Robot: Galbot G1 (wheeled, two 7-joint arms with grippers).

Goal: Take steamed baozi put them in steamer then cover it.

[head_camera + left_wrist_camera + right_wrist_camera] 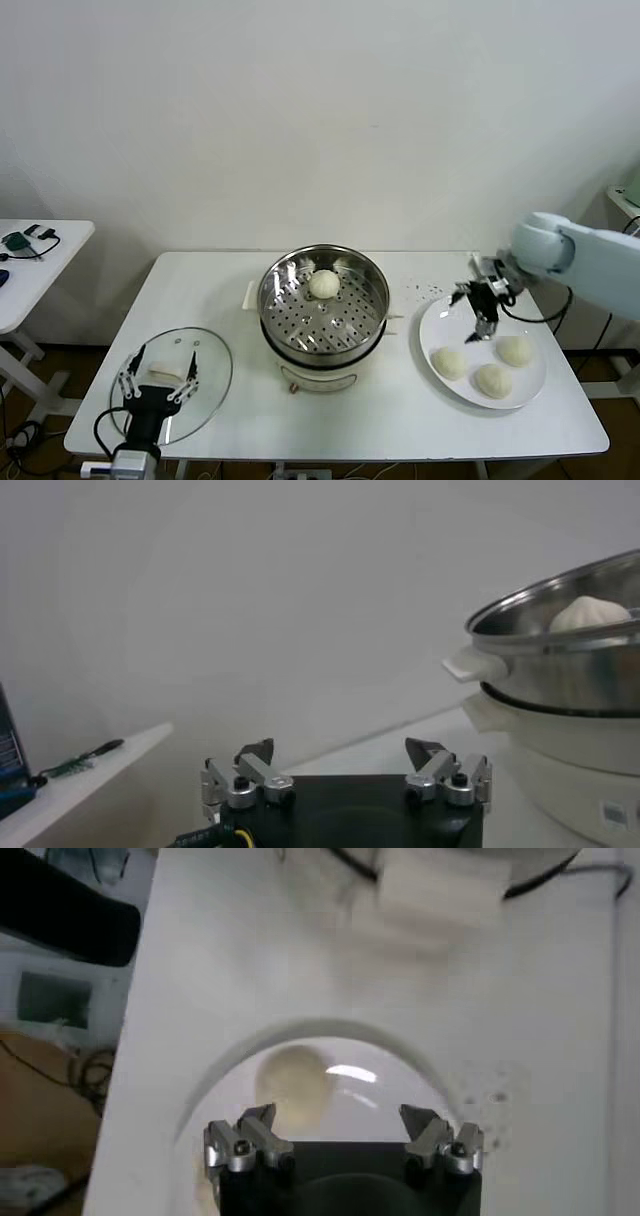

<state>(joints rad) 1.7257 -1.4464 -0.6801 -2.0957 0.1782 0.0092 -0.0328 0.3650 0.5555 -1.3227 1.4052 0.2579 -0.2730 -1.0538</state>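
Left hand point(158, 377) idle, fingers spread, above glass lid point(200, 395) on surface point(330, 420); one baozi point(323, 284) sits in steamer point(322, 305), three on plate point(520, 395); right hand point(484, 322), spread and empty, should centre over nearest bun point(449, 362), then close gently.

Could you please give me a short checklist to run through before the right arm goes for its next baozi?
1. Right gripper open and empty: ok, both fingers spread in the right wrist view.
2. Right gripper over the white plate: ok, near its rear-left part.
3. Baozi waiting on the plate: ok, three, at and.
4. Steamer uncovered, with room: ok, one baozi on its perforated tray.
5. Glass lid clear of the steamer: ok, on the table front left.
6. Left gripper out of the way: ok, open above the lid.
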